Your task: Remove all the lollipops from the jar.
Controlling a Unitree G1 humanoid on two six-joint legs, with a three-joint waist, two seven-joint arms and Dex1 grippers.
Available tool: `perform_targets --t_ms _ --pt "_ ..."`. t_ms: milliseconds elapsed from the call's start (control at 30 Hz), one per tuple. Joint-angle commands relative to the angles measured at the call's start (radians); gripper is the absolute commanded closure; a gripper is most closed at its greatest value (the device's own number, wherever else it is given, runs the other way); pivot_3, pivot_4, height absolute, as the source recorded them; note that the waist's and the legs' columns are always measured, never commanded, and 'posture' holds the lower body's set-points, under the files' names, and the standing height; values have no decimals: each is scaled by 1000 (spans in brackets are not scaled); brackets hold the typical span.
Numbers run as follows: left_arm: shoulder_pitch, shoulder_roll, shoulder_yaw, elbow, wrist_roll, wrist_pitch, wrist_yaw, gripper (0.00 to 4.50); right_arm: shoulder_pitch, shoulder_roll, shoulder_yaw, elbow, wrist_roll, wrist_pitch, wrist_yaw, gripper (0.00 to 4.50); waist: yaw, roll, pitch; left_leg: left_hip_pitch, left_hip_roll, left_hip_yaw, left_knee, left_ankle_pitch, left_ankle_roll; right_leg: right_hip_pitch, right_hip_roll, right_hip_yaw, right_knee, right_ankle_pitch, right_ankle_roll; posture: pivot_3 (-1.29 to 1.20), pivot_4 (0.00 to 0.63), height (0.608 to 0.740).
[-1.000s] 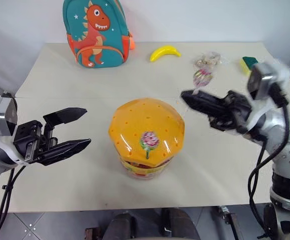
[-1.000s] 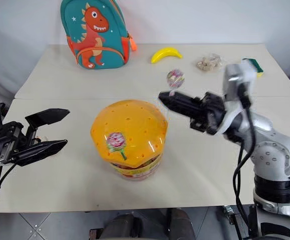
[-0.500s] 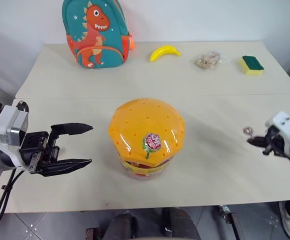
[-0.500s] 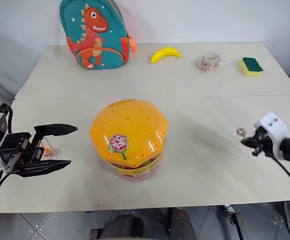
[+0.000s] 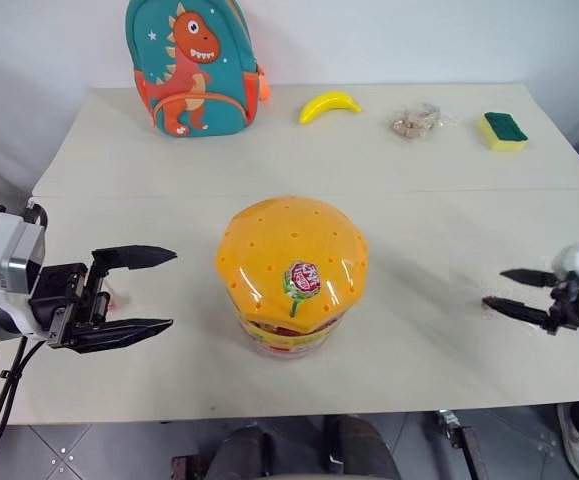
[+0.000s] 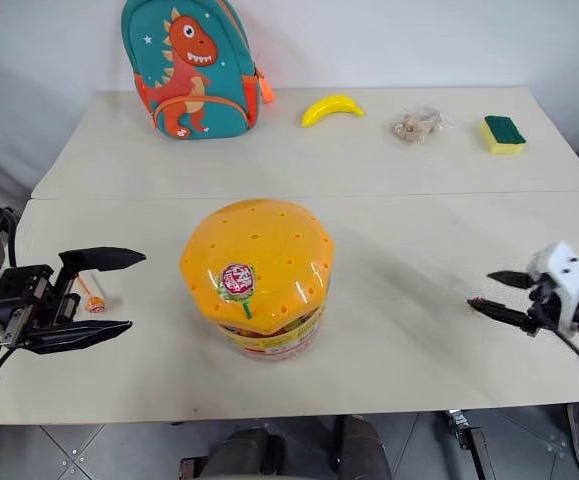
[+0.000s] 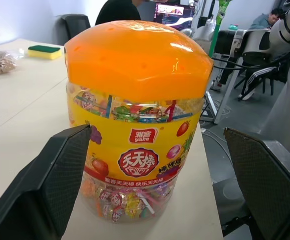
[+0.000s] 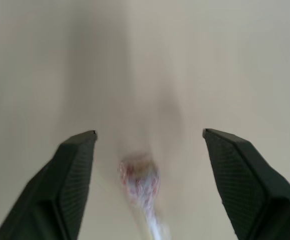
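Jar (image 5: 291, 275) at table centre, one lollipop (image 5: 300, 279) on its lid. Left gripper (image 5: 159, 290) wide open left of jar; right gripper (image 5: 505, 290) wide open right, empty, above a lollipop (image 8: 140, 178).

An office or lab: past the jar (image 7: 134, 125) at three o'clock stand office chairs (image 7: 77, 22), a lit monitor (image 7: 174, 12) and seated people (image 7: 119, 10); cream table (image 5: 419, 160), tiled floor (image 5: 69, 455)

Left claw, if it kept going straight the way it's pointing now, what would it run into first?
Most likely the jar: the open left claw points level at its clear lower wall, below the orange lid, with bare table between.
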Motion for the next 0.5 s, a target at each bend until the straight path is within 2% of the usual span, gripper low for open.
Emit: perform_targets --t_ms 33,100,200,300,500 --pt "13 4 37 58 11 -20 -11 0 -37 12 -118 -184 193 59 75 1152 0 0 0 0 0 0 0 0 0 0 0 0 0 0 0 0 150 740" --pt "4 -10 41 94 10 -33 -12 0 -75 40 -131 -334 326 168 34 1152 -5 1 0 0 1 -1 0 0 0 0 -1 0 0 0 0 0 150 740" --pt "-2 -24 45 128 -5 -34 -23 0 -80 67 -98 -531 409 235 17 1152 -2 1 0 1 2 -3 0 -1 -2 0 -1 -1 0 0 -1 0 150 740" --pt "-11 -23 44 149 -22 -28 -54 0 -156 105 -29 -707 505 304 -59 1152 1 0 1 -1 2 -6 0 -1 -2 0 -2 -3 0 0 -2 0 150 740" --pt "-19 -7 42 147 -13 -28 -87 0 -310 141 89 -783 487 292 7 1152 12 -1 0 -2 0 -7 1 -1 -1 0 -3 -4 -1 0 -1 0 150 740"
